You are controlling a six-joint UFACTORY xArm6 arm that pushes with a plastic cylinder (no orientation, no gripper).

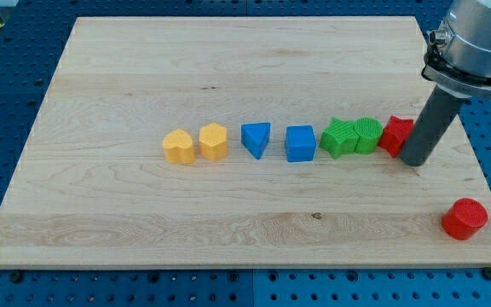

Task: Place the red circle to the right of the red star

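Note:
The red circle (465,218), a short red cylinder, sits near the board's bottom right corner. The red star (396,135) stands at the right end of a row of blocks across the board's middle, partly hidden by the rod. My tip (415,161) rests on the board touching or just right of the red star, up and to the left of the red circle, well apart from it.
The row runs leftward from the red star: a green round block (367,135), a green star (339,138), a blue cube (300,143), a blue triangle (257,139), a yellow hexagon (213,141), a yellow block (178,147). The wooden board (143,222) lies on a blue perforated table.

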